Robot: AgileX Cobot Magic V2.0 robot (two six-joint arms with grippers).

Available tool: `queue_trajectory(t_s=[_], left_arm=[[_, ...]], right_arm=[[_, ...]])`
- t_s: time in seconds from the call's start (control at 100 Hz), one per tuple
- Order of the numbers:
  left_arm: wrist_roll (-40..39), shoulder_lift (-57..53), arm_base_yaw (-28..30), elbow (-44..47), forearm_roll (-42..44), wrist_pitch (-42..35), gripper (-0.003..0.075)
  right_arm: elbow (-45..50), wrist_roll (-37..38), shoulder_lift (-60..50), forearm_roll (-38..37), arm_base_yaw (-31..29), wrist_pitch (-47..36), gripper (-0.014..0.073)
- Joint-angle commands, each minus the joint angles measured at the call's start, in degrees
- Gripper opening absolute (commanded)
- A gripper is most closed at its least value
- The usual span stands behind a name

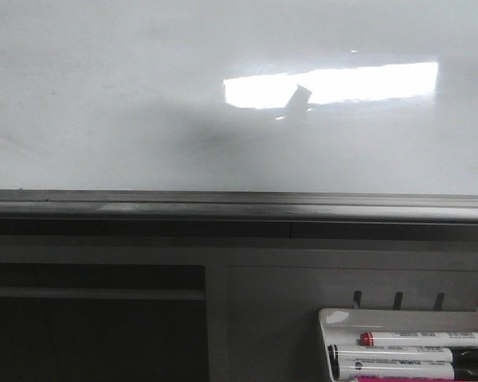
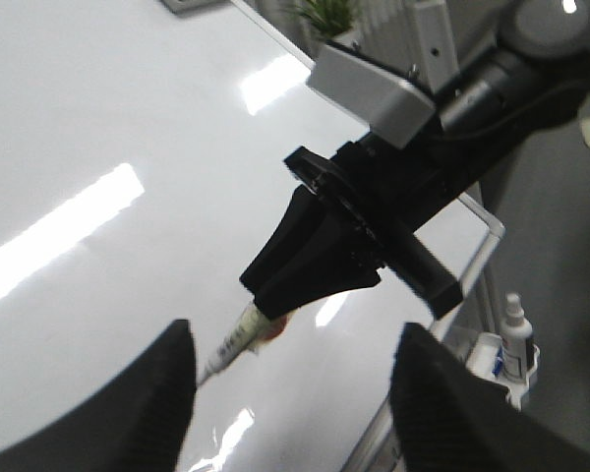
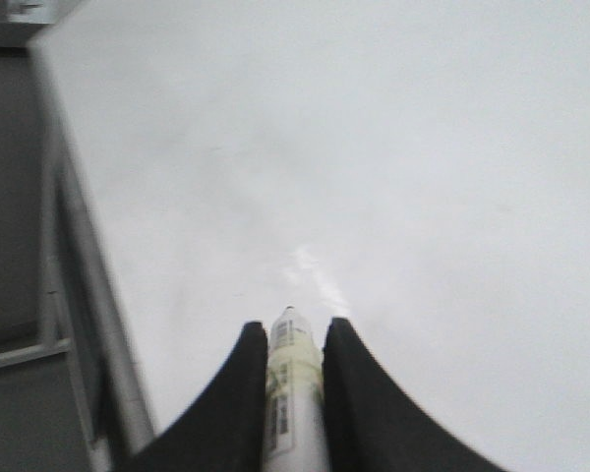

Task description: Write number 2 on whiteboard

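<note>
Front view shows the whiteboard point(image 1: 143, 103) filling the upper frame, its glossy face bare of any visible stroke, a bright reflection point(image 1: 331, 83) lying right of centre with a soft shadow below and to its left. A grey rail point(image 1: 223, 207) runs along the board's lower edge. Below it, at lower right, a white tray point(image 1: 338, 320) holds several markers point(image 1: 422, 339) lying on their sides, one red-capped.

Right wrist view: the right gripper point(image 3: 295, 339) has its black jaws closed narrow around a white pen point(image 3: 293, 393), the tip aimed at the board point(image 3: 374, 177); whether the tip touches the surface cannot be told. No number 2 shows on the board in any view.

Left wrist view: the left gripper point(image 2: 290, 379) hangs with its jaws wide apart and nothing between them, looking across the board point(image 2: 108, 118) at the right gripper point(image 2: 261, 290) and the pen point(image 2: 231, 344) it clamps, tip close to the surface.
</note>
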Motion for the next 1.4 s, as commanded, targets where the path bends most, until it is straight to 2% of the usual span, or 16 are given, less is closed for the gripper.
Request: queue_trajectory(t_s=[0.0,0.08,0.35,0.5,0.7,0.89,0.97,1.18,1.28,1.39], left_arm=[[-6.9,-3.8,0.9,-0.1,3.0,-1.8,0.0162],[-7.0,-7.0,1.3,2.1,3.0,-0.1,-0.0024],[-7.2,-11.6,1.4,6.2,-1.0,0.5,-0.002],[-7.2,-11.6,1.4,6.4,-1.6,0.5,-0.002],[-7.2,-11.6,1.4,6.4,-1.7,0.5,-0.002],[-7.2,-11.6,1.4,6.4,-1.7,1.8,-0.002],[-7.2,-11.6,1.4,6.4,-1.7,2.2,-0.002],[-7.2,-11.6,1.4,6.4,-1.7,2.2,-0.002],[-7.2,-11.6,1.4,6.4,-1.7,2.2,-0.002],[-7.2,-11.6,1.4,6.4,-1.7,2.2,-0.002]], right_arm=[[-2.7,-2.6,1.0,1.1,-1.3,-7.7,-0.0078],[-4.2,-2.6,3.8,1.1,-2.7,-5.7,-0.0078],[-8.0,-4.6,11.6,0.5,-4.7,-10.7,-0.0078],[-8.8,-6.2,12.3,0.6,-8.3,-12.6,-0.0078],[-8.4,-6.2,7.7,4.0,-16.3,-12.4,-0.0078],[-2.5,-6.2,0.5,7.0,-20.2,-8.1,-0.0078],[2.0,-6.1,-1.1,8.1,-20.2,-6.6,-0.0078],[10.3,-6.0,2.0,17.2,-18.9,1.8,-0.0078],[10.3,-6.0,6.0,18.1,-15.9,3.8,-0.0078],[9.3,-6.0,9.0,18.1,-11.1,1.5,-0.0078]])
